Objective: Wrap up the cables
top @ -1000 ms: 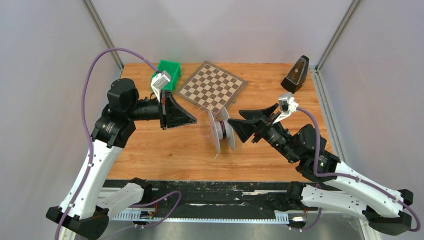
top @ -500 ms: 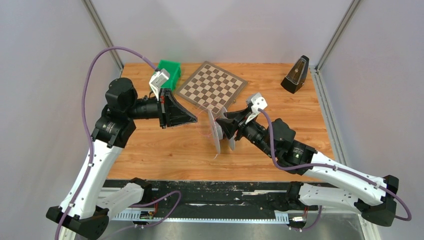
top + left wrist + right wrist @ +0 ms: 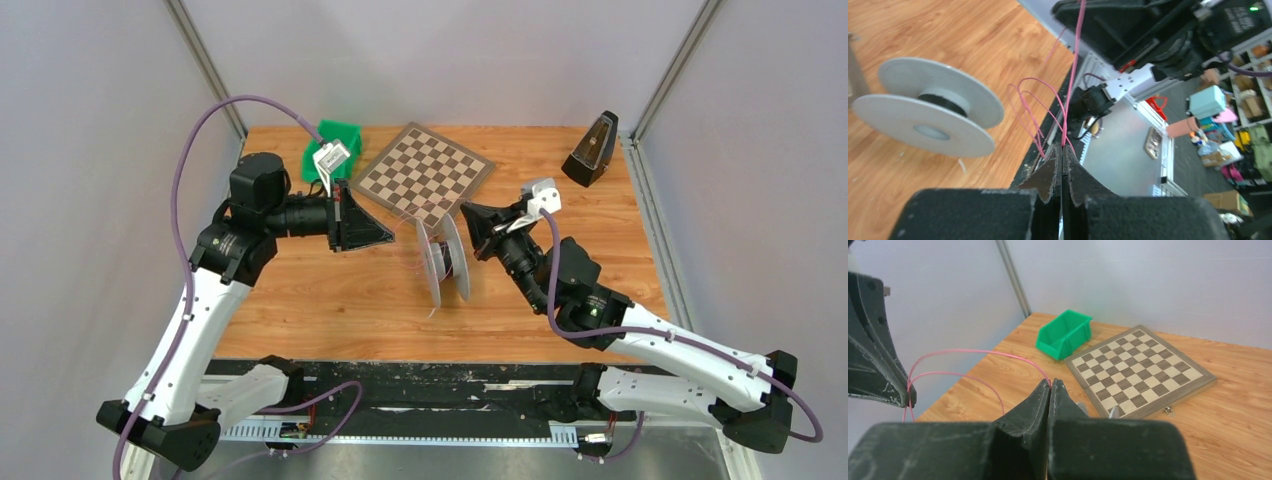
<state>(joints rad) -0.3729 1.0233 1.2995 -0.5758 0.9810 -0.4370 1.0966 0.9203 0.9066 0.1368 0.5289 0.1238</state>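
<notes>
A thin pink cable runs in loops through the air between my two grippers. My left gripper is shut on it, with loops spilling out from its tips. Pinched on the other end of the span is my right gripper, also shut. A grey spool with a dark core stands on edge on the wooden table, between and slightly nearer than the two grippers. From the left wrist the spool shows at the left.
A green bin sits at the back left, a chessboard at the back centre, and a dark metronome at the back right. Metal frame posts stand at both back corners.
My right gripper moved a little back toward the chessboard and shut on the pink cable. The left arm shifted slightly back and right, still shut.
</notes>
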